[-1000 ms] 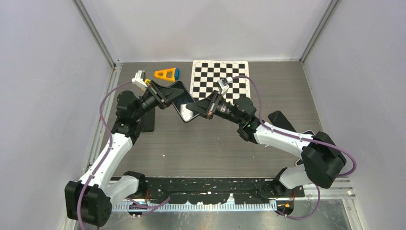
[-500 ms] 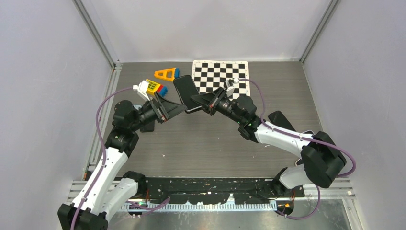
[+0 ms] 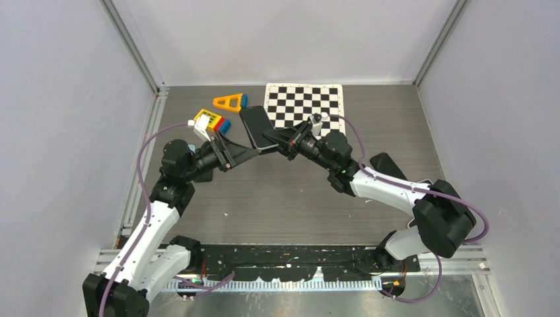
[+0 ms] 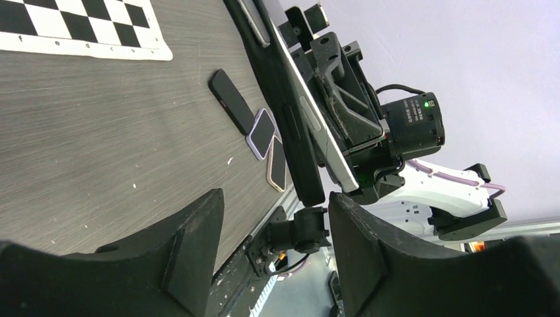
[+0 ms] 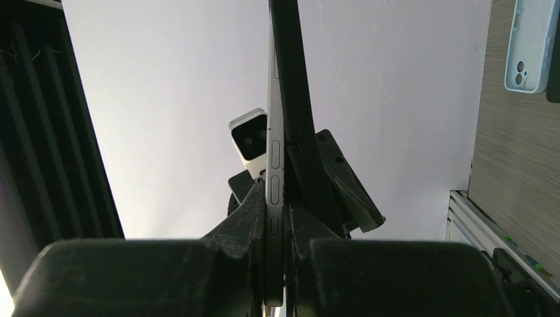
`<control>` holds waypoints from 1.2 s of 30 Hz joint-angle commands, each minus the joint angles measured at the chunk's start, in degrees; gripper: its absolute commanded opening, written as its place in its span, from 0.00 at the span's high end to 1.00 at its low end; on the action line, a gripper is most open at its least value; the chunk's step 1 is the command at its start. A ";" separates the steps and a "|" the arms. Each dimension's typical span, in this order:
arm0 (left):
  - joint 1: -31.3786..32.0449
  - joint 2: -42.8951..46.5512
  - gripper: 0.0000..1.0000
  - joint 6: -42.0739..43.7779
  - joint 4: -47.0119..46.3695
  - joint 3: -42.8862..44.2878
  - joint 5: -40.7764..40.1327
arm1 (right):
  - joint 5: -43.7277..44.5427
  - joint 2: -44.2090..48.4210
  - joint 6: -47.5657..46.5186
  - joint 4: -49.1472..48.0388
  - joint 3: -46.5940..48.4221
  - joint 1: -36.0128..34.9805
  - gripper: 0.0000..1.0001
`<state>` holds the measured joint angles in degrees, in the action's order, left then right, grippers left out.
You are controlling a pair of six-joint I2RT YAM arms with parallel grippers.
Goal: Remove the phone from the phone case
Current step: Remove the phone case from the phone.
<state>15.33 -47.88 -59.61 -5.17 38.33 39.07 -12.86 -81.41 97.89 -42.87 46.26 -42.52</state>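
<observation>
Phone (image 3: 256,127) in black case (image 5: 294,99) is up off the table, left of centre toward the far side, tilted. It is clamped at its right edge by the right gripper (image 3: 276,142), fingers pinching the phone alone. In the right wrist view it is edge-on: a thin grey metal side with buttons, and matte black case against it.

Left gripper (image 3: 249,153) is just near of the phone's lower end, its fingers (image 4: 198,231) spread with a clear gap, gripping nothing. They are chunky black matte wedges.

Table (image 3: 290,198) is dark grey with wood-grain streaks and a few pale specks. Plain pale grey walls (image 3: 284,39) stand on three sides, with aluminium frame posts (image 3: 132,46) at the corners. Flat black-and-white checkerboard sheet (image 3: 310,99) lies at far centre.

Orange plastic triangle (image 3: 228,102) with a blue end lies far left. Yellow, red and blue block (image 3: 212,120) lies just near of it, beside the left wrist. Black slab (image 3: 389,165) lies flat on the right, partly under the right arm. Pale blue case (image 5: 531,43) with camera cut-outs lies on the table in the right wrist view.
</observation>
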 commanded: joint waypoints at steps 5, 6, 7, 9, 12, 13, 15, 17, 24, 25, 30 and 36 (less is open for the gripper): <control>0.04 -1.32 0.36 -1.46 -5.15 0.93 0.41 | -0.79 -0.74 3.49 -8.76 0.92 0.07 0.99; 0.01 -1.59 0.37 -1.47 -4.93 1.05 0.31 | -0.99 -0.84 3.81 -9.37 0.93 0.07 0.99; -0.03 -1.80 0.39 -1.34 -4.84 1.11 0.19 | -1.09 -1.16 3.94 -9.70 0.98 0.07 0.99; -0.04 -2.28 0.44 -1.00 -4.47 1.49 0.29 | -1.45 -1.61 4.39 -10.44 1.09 0.07 0.99; 0.00 -2.59 0.53 -0.23 -3.20 2.07 -0.52 | -1.94 -1.90 4.66 -11.00 1.24 0.07 0.99; 0.01 -2.67 0.56 -0.04 -2.98 2.18 -0.91 | -2.01 -2.09 4.67 -11.11 1.27 0.07 0.99; -0.04 -2.78 0.60 0.11 -2.79 2.32 -1.53 | -2.22 -2.28 4.68 -11.28 1.30 0.07 0.99; -0.02 -3.00 0.61 0.11 -2.38 2.44 -2.28 | -2.37 -2.54 4.62 -11.61 1.29 0.01 0.99; -0.03 -4.24 0.81 2.70 3.74 3.52 -7.30 | -2.40 -3.16 4.24 -12.84 0.67 0.00 0.99; -0.04 -4.33 0.88 3.73 4.69 3.78 -7.95 | -2.36 -3.06 4.07 -12.89 0.41 -0.01 0.99; -0.04 -4.02 1.00 12.07 14.80 5.28 -15.60 | -2.26 -2.33 1.97 -11.26 -0.64 0.28 0.99; -0.04 -4.94 1.00 18.70 23.78 5.63 -25.59 | -4.55 0.49 -5.49 -0.42 -0.79 0.60 0.99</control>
<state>15.70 -52.21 -48.45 12.23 41.71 23.03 -14.57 -85.69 98.74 -46.19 44.29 -42.13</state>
